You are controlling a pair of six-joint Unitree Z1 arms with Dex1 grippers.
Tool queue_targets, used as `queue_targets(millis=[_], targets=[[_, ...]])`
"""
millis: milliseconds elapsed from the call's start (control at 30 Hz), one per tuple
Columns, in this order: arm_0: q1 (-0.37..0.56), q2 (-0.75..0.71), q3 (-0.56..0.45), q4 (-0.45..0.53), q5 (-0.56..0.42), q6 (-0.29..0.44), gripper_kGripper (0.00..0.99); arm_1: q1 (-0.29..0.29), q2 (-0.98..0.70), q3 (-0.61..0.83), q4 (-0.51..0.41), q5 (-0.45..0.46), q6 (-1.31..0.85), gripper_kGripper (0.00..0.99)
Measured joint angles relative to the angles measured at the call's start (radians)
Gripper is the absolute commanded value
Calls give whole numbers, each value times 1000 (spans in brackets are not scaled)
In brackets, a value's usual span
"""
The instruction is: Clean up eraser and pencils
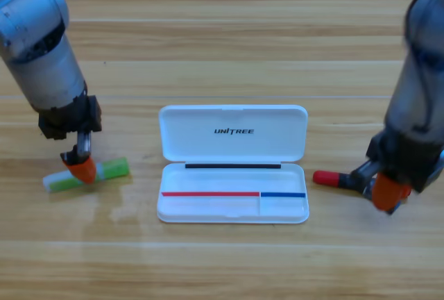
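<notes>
The only readable text is the word "UNITREE", printed in dark capital letters on the inside of the raised lid of the open white case (233,164). It sits near the middle of the lid, running left to right. No other words, numbers or signs can be read on anything else in view.

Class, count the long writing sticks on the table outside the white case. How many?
2. The green bar lies left of the white case, under the left gripper; the red-capped pen lies right, at the right gripper.
</notes>
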Motion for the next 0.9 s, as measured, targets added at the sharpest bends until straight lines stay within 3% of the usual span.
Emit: queue_targets(millis=[100, 200, 367, 700, 833, 900], targets=[[0, 11, 16, -21, -1, 0, 896, 17, -71, -44, 75, 14, -303, 0], [1, 23, 41, -56, -1, -4, 897, 27, -82, -100, 167, 89, -519, 0], [1, 32, 75, -94, -3, -11, 894, 44, -63, -150, 201, 149, -765, 0], [7, 41, 115, -141, -22, -13, 828, 68, 114, -291, 201, 149, -878, 0], [10, 42, 116, -141, -28, -13, 712, 76, 174, -360, 201, 143, -879, 0], [12, 44, 116, -141, -28, -13, 601, 81, 204, -391, 202, 134, -879, 0]])
